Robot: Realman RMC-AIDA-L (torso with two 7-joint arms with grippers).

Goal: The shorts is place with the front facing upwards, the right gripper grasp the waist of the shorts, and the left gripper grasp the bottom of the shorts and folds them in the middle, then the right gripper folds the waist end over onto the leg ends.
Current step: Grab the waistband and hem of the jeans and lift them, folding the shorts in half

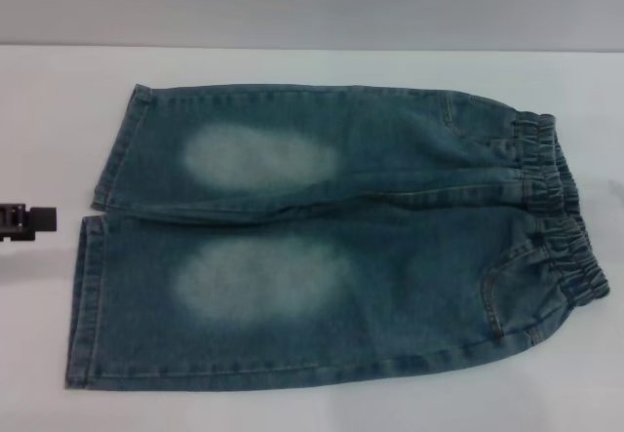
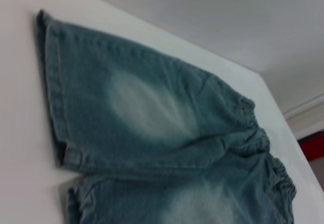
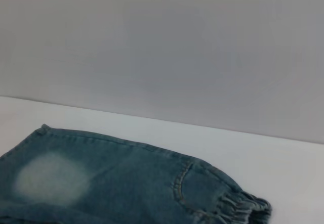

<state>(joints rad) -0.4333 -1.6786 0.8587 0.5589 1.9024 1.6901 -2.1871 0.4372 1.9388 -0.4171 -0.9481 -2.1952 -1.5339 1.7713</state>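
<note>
The blue denim shorts (image 1: 322,237) lie flat and spread out on the white table (image 1: 292,66), front up, with a pale oval patch on each leg. The ruffled elastic waist (image 1: 561,227) is at the right. The two straight leg hems (image 1: 93,286) are at the left. A black part of my left gripper (image 1: 27,220) shows at the left edge, a little left of the hems and apart from the cloth. The left wrist view looks over the hems (image 2: 50,82) toward the waist (image 2: 263,148). The right wrist view shows the waist (image 3: 243,206) and a pocket seam. My right gripper is out of view.
A grey wall (image 1: 312,3) rises behind the table's far edge. Bare white tabletop surrounds the shorts on every side. A red-and-black object (image 2: 314,150) stands beyond the table's far corner in the left wrist view.
</note>
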